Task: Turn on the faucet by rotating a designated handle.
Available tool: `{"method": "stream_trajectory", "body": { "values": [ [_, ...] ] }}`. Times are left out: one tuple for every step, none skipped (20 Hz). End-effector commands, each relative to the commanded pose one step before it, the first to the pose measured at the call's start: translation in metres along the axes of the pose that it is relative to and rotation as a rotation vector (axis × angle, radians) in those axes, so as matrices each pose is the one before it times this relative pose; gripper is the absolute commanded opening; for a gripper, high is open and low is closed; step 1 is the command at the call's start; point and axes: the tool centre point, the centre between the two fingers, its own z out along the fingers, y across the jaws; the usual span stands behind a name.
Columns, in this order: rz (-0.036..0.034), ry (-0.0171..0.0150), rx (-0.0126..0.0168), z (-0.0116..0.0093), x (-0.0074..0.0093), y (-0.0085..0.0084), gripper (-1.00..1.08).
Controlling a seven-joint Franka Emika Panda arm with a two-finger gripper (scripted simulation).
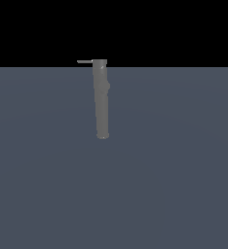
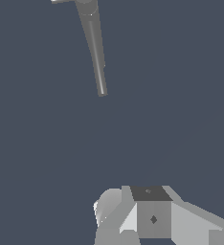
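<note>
The faucet [image 1: 102, 99] is a slim grey cylinder standing upright on the grey floor, with a small bump on its side. The handle [image 1: 85, 62], a thin grey rod, projects from its top end toward the exterior view's left. The gripper does not show in the exterior view. In the wrist view the faucet [image 2: 95, 48] lies well away from the gripper, and only a bit of the handle [image 2: 61, 1] shows at the frame edge. The white boxy gripper [image 2: 152, 217] is partly in that frame and touches nothing. Its fingers are not distinct, so its opening is unclear.
A flat blue-grey floor [image 1: 174, 170] spreads around the faucet in all directions. Black background lies beyond its far edge.
</note>
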Motion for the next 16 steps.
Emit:
{"method": "stream_trajectory", "body": {
  "values": [
    [0.0,0.0,0.0,0.0,0.0,0.00001,-1.0],
    [0.00064,0.00014,-0.0002,-0.00025,-0.00005,0.00009,-1.0],
    [0.00146,0.00029,-0.0004,-0.00069,-0.00007,0.00021,-1.0],
    [0.00245,0.0005,-0.00067,-0.00114,-0.00013,0.00036,-1.0],
    [0.00353,0.00071,-0.00095,-0.00158,-0.00022,0.00053,-1.0],
    [0.0045,0.00091,-0.00117,-0.002,-0.00033,0.00068,-1.0],
    [0.00446,0.00089,-0.00112,-0.00193,-0.0004,0.0007,-1.0],
    [0.00336,0.00067,-0.00081,-0.00144,-0.00039,0.00054,-1.0],
    [0.00239,0.00047,-0.00053,-0.00097,-0.00036,0.00041,-1.0],
    [0.00115,0.00023,-0.00022,-0.00049,-0.00028,0.0002,-1.0],
    [0.0,0.0,0.0,-0.00003,-0.00013,-0.00001,-1.0],
    [-0.00066,-0.00013,0.00017,0.00031,0.00017,-0.00009,-1.0],
    [-0.00068,-0.00012,-0.00002,0.0002,0.00052,-0.00018,-1.0],
    [0.0,0.0,0.0,-0.00002,0.00084,0.00005,-1.0],
    [-0.00079,-0.00011,-0.00056,-0.00009,0.0013,-0.00046,-1.0],
    [-0.00051,-0.00006,-0.00046,-0.00014,0.00167,-0.00031,-1.0]
  ]
}}
